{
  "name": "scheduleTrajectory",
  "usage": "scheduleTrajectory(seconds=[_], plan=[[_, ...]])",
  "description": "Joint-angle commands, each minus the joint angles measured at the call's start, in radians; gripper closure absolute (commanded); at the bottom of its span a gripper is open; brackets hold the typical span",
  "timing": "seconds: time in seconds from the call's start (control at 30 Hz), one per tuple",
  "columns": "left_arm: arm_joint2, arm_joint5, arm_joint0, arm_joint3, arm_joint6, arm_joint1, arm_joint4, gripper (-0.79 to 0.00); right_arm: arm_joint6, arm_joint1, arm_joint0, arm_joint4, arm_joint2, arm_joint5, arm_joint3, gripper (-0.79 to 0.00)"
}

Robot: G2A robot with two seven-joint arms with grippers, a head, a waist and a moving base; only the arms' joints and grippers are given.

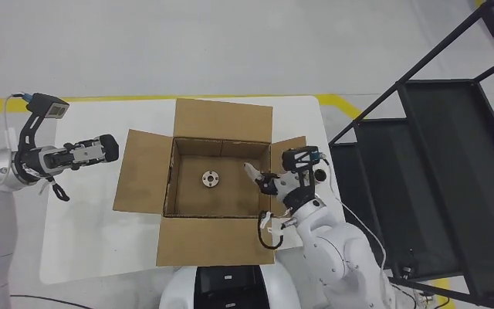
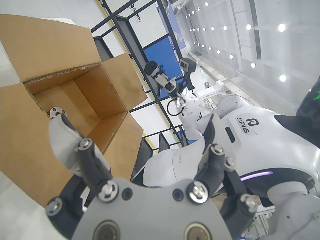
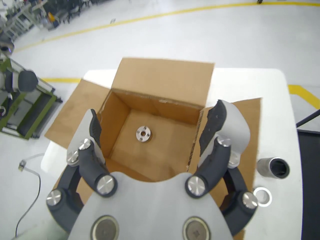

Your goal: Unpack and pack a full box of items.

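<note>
Likely unpacking: flange (image 3: 143, 133) centred in box (image 1: 224, 120). Right gripper (image 3: 156, 112), wide at 3 o'clock, should descend; left gripper (image 1: 106, 148) wide, 9 o'clock.

The box (image 1: 224, 120) is showing plain brown cardboard, and the disc (image 1: 210, 179) is gleaming silver. The table (image 1: 93, 232) is looking white, while the floor (image 1: 231, 46) is showing pale grey with a yellow line (image 1: 116, 99). The cylinder (image 3: 265, 167) is showing grey outside and black inside, the ring (image 3: 268, 198) is shining silver, and the steps (image 1: 432, 154) are looking black.

Dark lettering with a round logo stands on a white perforated panel (image 2: 147, 23) (near blue boards (image 2: 162, 51)).
</note>
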Motion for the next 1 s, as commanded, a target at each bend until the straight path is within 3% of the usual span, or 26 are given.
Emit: scheduleTrajectory(seconds=[0.0,0.3,0.47,0.97], plan=[[0.0,0.0,0.0,0.0,0.0,0.0,0.0,-0.785,0.128,-0.005,0.065,-0.019,-0.06,0.02,0.049,-0.785],[0.0,0.0,0.0,0.0,0.0,0.0,0.0,-0.785,0.37,-0.044,0.293,-0.025,-0.201,0.234,0.306,-0.785],[0.0,0.0,0.0,0.0,0.0,0.0,0.0,-0.785,0.408,-0.066,0.394,0.004,-0.24,0.309,0.429,-0.785],[0.0,0.0,0.0,0.0,0.0,0.0,0.0,-0.785,0.413,-0.069,0.406,0.015,-0.243,0.315,0.444,-0.785]])
